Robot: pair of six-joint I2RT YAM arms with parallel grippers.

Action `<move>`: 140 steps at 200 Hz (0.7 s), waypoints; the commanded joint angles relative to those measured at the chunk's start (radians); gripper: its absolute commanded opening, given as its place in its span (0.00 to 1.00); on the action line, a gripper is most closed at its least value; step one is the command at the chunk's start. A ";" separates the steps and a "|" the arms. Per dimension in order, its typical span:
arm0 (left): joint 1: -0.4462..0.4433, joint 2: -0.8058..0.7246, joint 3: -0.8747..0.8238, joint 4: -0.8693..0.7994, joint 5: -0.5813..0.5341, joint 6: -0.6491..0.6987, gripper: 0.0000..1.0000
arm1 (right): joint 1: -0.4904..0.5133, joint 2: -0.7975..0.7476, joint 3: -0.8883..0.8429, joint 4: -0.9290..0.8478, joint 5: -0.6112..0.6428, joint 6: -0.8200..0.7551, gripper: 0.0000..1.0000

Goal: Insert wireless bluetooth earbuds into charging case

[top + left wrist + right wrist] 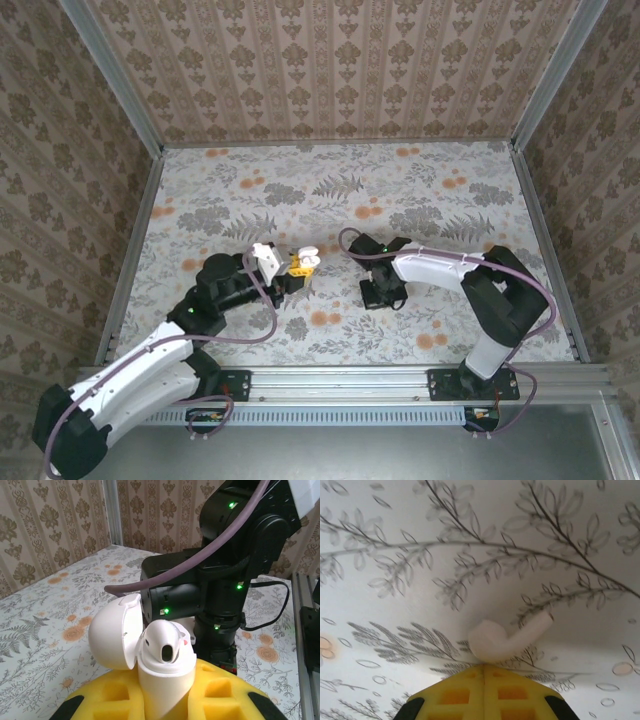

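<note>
The earbuds here are white. My left gripper (165,700) is shut on the white charging case (165,677), held upright between its yellow pads (102,697) with the lid (112,635) swung open to the left. One earbud (167,637) sits in the case's top. From above, the left gripper (298,264) holds the case (308,257) over mid-table. My right gripper (484,668) is shut, its yellow pads (455,695) pressed together. Another earbud (495,642) lies on the table right against the tips; nothing shows between the pads. The right gripper (383,294) points down at the table.
The floral tablecloth (420,190) covers the table inside patterned walls, with metal rails (130,260) along the sides. The right arm (220,580) stands close in front of the held case. The two grippers are well over a hand's width apart.
</note>
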 commanded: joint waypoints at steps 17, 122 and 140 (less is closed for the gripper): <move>-0.007 -0.021 -0.012 -0.017 -0.020 0.002 0.00 | 0.000 0.056 0.071 0.039 0.051 0.001 0.00; -0.010 0.007 0.007 -0.020 -0.024 0.000 0.00 | -0.094 0.000 0.196 0.048 -0.058 -0.027 0.00; -0.010 0.018 0.011 -0.014 -0.022 0.000 0.00 | -0.130 -0.025 0.180 0.052 -0.070 -0.037 0.02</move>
